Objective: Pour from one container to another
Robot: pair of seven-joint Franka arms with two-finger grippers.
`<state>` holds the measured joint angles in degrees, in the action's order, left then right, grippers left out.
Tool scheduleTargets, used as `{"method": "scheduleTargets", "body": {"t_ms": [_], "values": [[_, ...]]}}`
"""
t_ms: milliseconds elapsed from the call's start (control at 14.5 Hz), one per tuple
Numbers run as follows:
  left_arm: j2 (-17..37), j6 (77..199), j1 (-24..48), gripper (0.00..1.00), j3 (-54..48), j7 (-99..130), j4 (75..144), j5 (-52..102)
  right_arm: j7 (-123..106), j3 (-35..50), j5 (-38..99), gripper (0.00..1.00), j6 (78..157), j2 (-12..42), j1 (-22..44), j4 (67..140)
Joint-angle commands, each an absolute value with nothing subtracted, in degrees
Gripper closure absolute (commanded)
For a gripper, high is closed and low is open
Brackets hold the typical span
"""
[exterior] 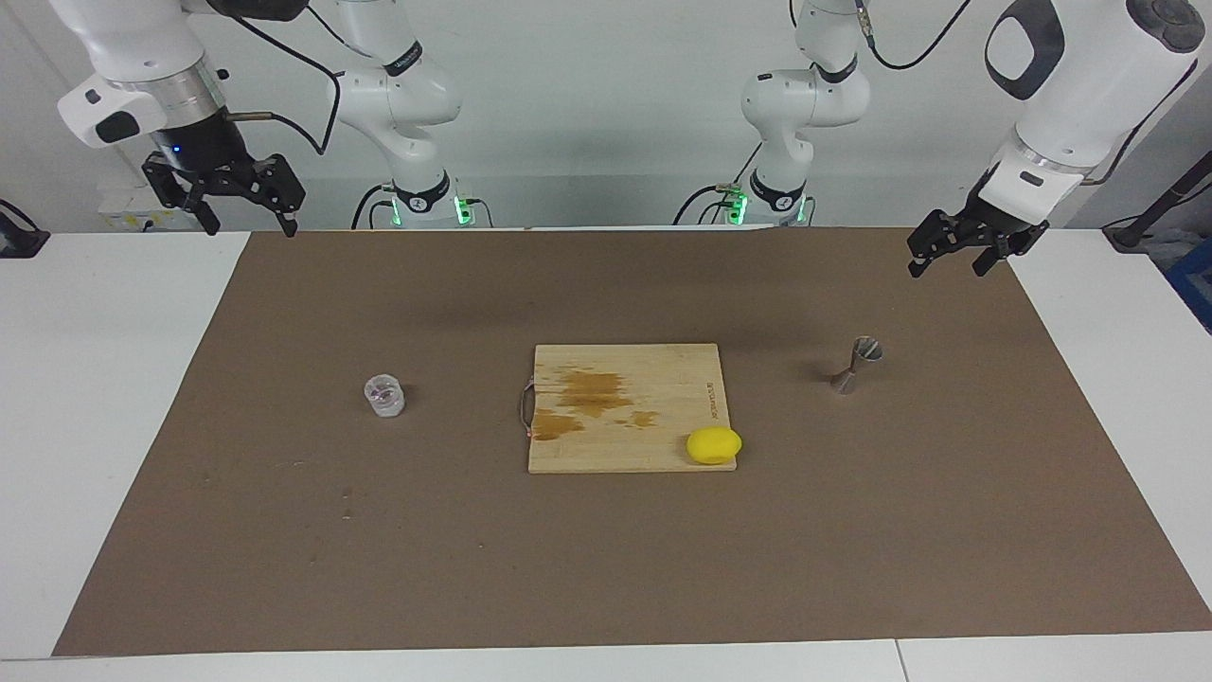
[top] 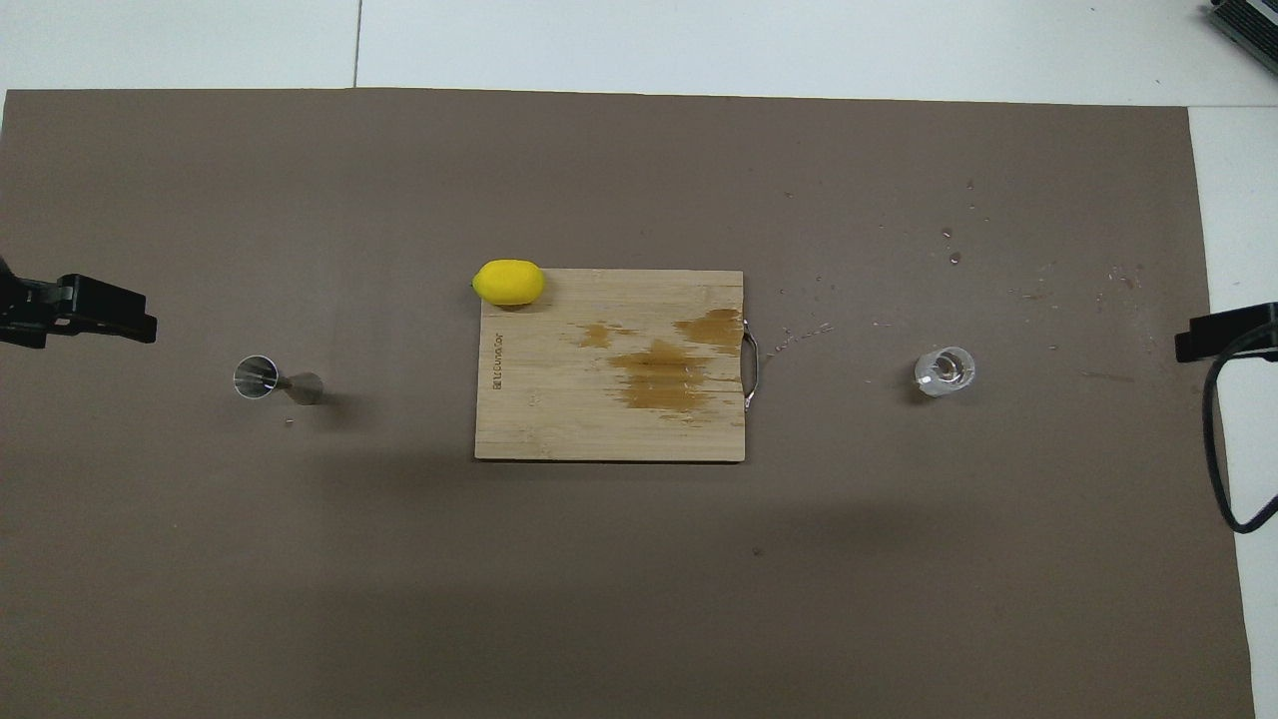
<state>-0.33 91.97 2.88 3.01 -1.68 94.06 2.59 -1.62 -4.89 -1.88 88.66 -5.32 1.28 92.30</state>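
The clear glass cup [exterior: 384, 395] stands upright on the brown mat [exterior: 284, 530] toward the right arm's end of the worktop [exterior: 104, 398], well apart from the cutting board [exterior: 630, 407] at the mat's centre. The metal jigger [exterior: 860, 363] stands upright on the mat toward the left arm's end, also well apart from the board. A yellow lemon [exterior: 714, 445] rests on the board's corner farthest from the robots, on the jigger's side. Brown stains mark the board's surface. A short line of printed writing runs along the board's edge on the jigger's side; it is too small to read.

The right gripper [exterior: 248, 220] hangs over the mat's edge, fingers spread, holding nothing. The left gripper [exterior: 950, 262] hangs over the mat's edge at its own end, fingers spread, holding nothing.
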Motion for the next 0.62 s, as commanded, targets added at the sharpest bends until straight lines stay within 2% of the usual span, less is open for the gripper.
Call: {"method": "scheduleTargets", "body": {"t_ms": [0, 551], "values": [[0.09, 90.62, 3.52, 0.00, 3.60, -0.88, 92.72, 1.49, -2.37, -4.66, -2.11, 0.00, 88.77, -6.24, 1.14, 93.34], [-0.61, 91.58, 3.52, 0.00, 3.25, -0.97, 92.72, 1.49, -1.76, -4.66, -2.11, 0.00, 88.86, -6.33, 1.14, 93.69]]}}
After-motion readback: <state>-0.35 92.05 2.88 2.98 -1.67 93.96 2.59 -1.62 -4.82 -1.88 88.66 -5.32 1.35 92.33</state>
